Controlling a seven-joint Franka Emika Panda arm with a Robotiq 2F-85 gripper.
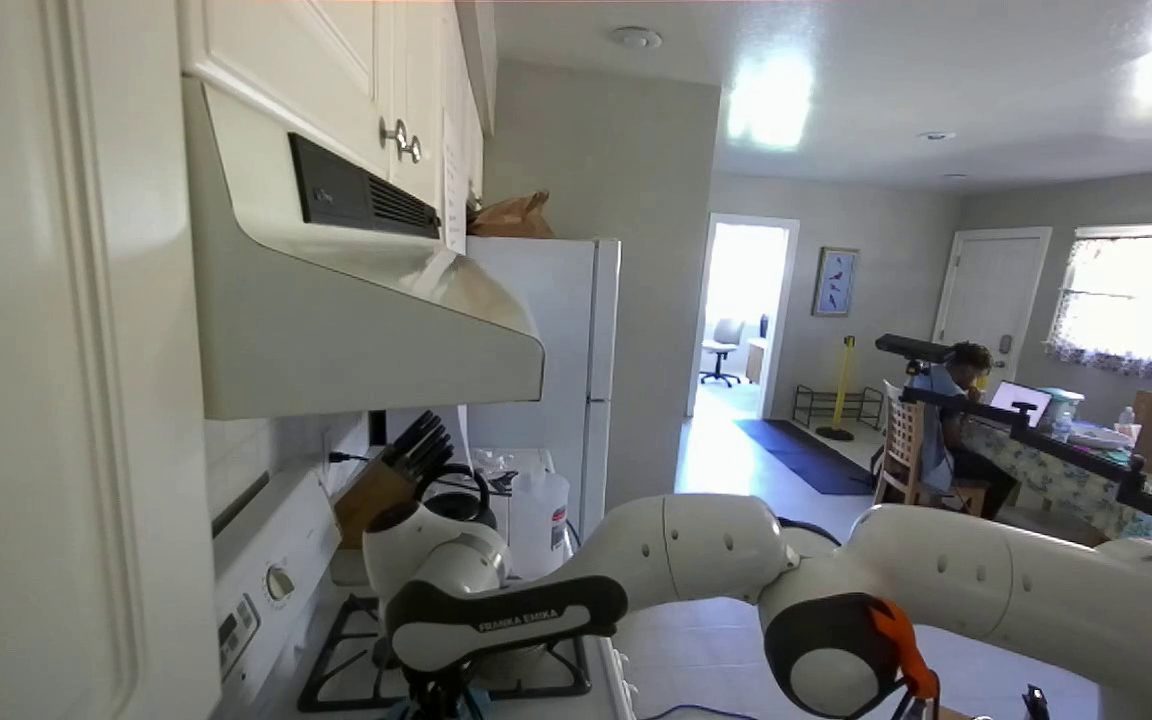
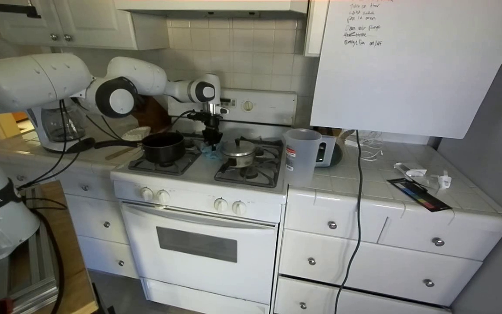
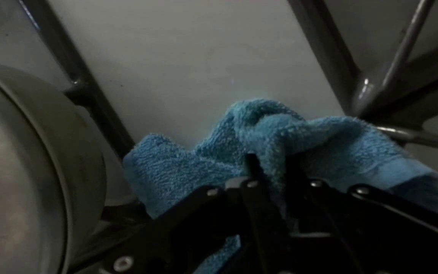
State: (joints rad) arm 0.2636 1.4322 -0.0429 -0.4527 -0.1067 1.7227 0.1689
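currently, the pincer (image 3: 272, 163) stands narrow, with a fold of blue terry cloth (image 3: 261, 129) pinched between its two fingers (image 3: 259, 205). the cloth is at the middle of the white gas stove (image 2: 192, 189), over the pale strip between the black burner grates (image 3: 327, 51); in the wrist view its ends overlap them on either side. just beside it, yet apart, a lidded silver pot (image 2: 240, 160) sits on one grate. on the opposite grate rests a black saucepan (image 2: 164, 149), its handle pointing toward a coffee maker (image 2: 39, 126). a translucent plastic pitcher (image 2: 301, 157) stands on the tiled counter (image 2: 340, 184) right next to the stove, and a wooden knife block (image 1: 371, 500), filled with black-handled knives (image 1: 421, 445), shows behind the robot arm (image 1: 716, 550) in an exterior view.
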